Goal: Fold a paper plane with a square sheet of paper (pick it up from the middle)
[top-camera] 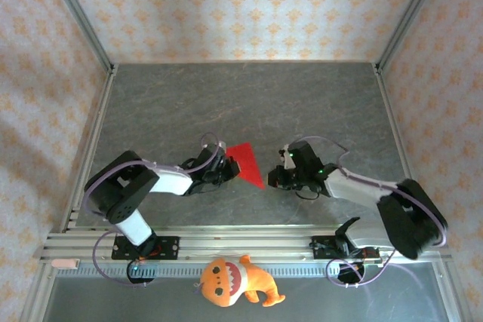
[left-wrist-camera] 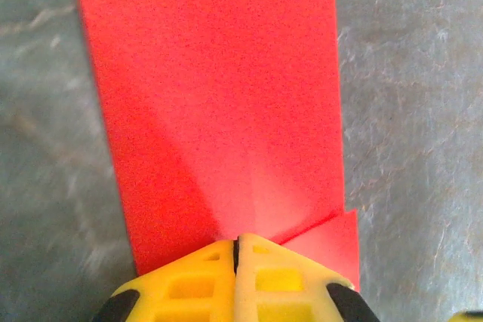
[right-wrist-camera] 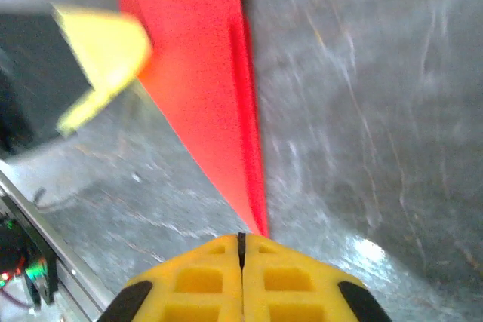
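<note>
pinching the near edge of the red paper (left-wrist-camera: 226, 96), the left pincer (left-wrist-camera: 236, 250) has its yellow fingers clenched on the sheet in the left wrist view; the paper spreads away from the fingers as a broad flat panel over the grey surface (left-wrist-camera: 423, 111), with a second red layer showing at its lower right corner; from above, the red paper (top-camera: 247, 162) is a creased shape tapering to a point, lying mid-surface between the two arms; its wide end sits at the left pincer (top-camera: 229, 165) and its point reaches toward the right pincer (top-camera: 275, 177); in the right wrist view the right pincer (right-wrist-camera: 241, 243) is clenched, fingers pressed together, and the paper's narrow tip meets their seam; i cannot tell whether that tip is actually pinched; an orange plush toy (top-camera: 234, 280) lies at the near edge, well apart from the paper.
</note>
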You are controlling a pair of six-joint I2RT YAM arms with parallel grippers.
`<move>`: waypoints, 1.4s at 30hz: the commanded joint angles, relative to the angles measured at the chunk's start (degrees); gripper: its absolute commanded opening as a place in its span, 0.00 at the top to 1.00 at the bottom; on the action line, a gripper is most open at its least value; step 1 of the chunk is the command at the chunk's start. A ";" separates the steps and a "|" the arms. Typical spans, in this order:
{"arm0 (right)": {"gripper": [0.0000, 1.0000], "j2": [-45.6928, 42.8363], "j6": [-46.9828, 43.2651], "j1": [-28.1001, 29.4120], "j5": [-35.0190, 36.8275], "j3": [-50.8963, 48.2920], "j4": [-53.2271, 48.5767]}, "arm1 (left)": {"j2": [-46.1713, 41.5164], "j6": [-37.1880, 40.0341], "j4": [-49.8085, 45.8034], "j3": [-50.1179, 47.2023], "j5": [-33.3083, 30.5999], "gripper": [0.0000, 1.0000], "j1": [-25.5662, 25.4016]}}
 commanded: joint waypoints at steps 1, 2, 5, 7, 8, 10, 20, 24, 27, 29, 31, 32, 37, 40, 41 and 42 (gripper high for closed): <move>0.76 -4.46 2.53 -0.24 9.05 -1.51 7.40 | -4.92 -2.85 -2.30 -1.01 -5.04 0.93 -0.63; 0.68 -4.59 3.71 -0.23 9.44 -1.68 9.10 | -6.16 -2.50 -2.93 -1.04 -5.81 0.91 -0.53; 0.62 -1.51 4.16 -0.23 6.67 0.59 11.58 | -9.00 -0.55 -4.98 -0.85 -6.51 0.80 0.04; 0.60 2.23 4.00 -0.15 4.43 2.83 11.25 | -10.35 0.27 -5.71 -1.38 -5.59 0.68 1.05; 0.59 3.74 3.96 -0.21 4.01 3.70 10.98 | -10.80 0.40 -5.40 -1.89 -4.81 0.63 1.65; 0.58 6.58 3.74 -0.23 2.43 4.80 11.86 | -11.32 0.09 -3.53 -3.59 -2.15 0.56 3.31; 0.60 17.11 -2.69 -0.12 -2.14 10.77 9.30 | -10.27 -1.15 2.09 -6.02 5.01 0.47 7.23; 0.74 20.62 -4.01 -0.21 -5.67 12.55 8.77 | -9.65 -1.52 2.44 -5.76 5.42 0.47 7.50; 0.82 21.06 -5.18 -0.23 -7.16 12.71 8.38 | -9.19 -1.52 2.30 -5.59 5.79 0.47 7.61; 0.87 20.67 -6.04 -0.20 -6.64 12.80 7.24 | -9.08 -1.52 2.34 -5.59 6.15 0.47 7.71; 0.92 19.85 -6.39 -0.28 -7.19 12.31 7.34 | -9.09 -1.52 2.43 -5.50 6.72 0.46 7.85; 0.92 19.51 -6.33 -0.27 -7.35 12.05 7.55 | -9.18 -1.61 2.67 -5.56 6.87 0.46 7.85; 0.96 17.36 -6.10 -0.34 -8.59 11.12 9.15 | -9.93 -1.69 2.76 -5.28 7.57 0.40 8.50; 0.96 16.66 -6.07 -0.43 -9.05 10.59 10.00 | -9.88 -1.78 2.96 -4.97 8.50 0.37 8.79; 0.96 16.45 -5.90 -0.61 -9.26 10.25 10.49 | -9.87 -1.78 2.98 -4.78 8.87 0.36 8.92; 0.96 16.17 -5.53 -0.74 -9.64 9.81 11.26 | -9.87 -1.78 3.20 -4.67 9.20 0.35 8.88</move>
